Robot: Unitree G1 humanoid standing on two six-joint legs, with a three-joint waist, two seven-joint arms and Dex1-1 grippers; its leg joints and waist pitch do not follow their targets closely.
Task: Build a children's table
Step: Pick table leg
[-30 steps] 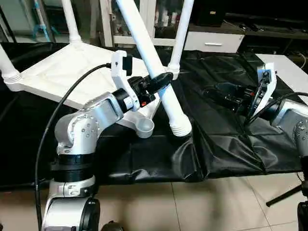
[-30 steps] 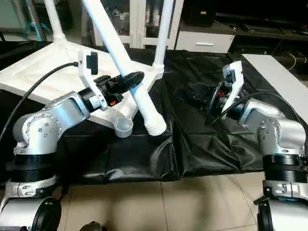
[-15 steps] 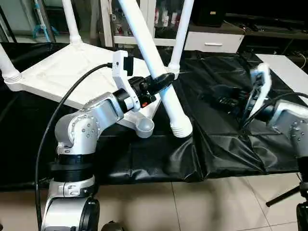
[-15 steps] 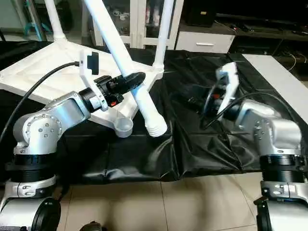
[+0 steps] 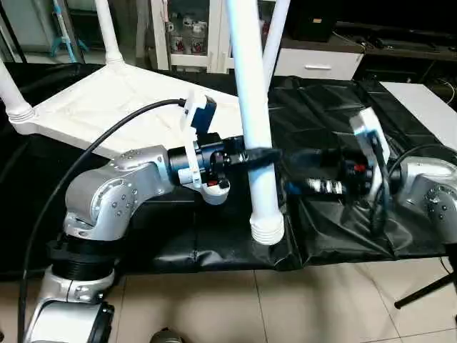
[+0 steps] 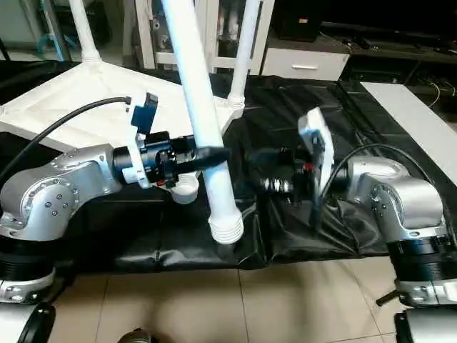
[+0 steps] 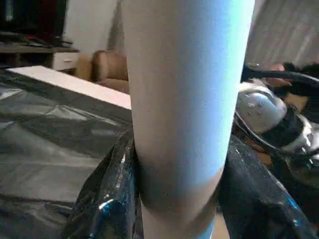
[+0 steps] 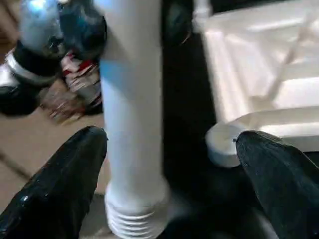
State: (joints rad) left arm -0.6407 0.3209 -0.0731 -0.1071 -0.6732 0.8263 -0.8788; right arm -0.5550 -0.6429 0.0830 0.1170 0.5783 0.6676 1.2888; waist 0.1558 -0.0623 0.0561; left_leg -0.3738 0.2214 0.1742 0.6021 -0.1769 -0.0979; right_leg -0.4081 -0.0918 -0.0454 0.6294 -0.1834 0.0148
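Children's table leg [image 5: 253,136]: a long white tube standing nearly upright, threaded end [image 5: 267,232] low over the worktop's [image 5: 214,236] front edge.
Left end effector [image 5: 263,155]: clenched around the leg's lower part.
Right end effector [image 5: 300,171]: released, fingers [image 8: 65,174] spread wide, pointing at the leg just beside it.
Tabletop [image 5: 107,107]: upside down beyond the left end effector, empty corner socket [image 6: 184,191] beside the held leg, other legs [image 5: 107,32] upright behind.
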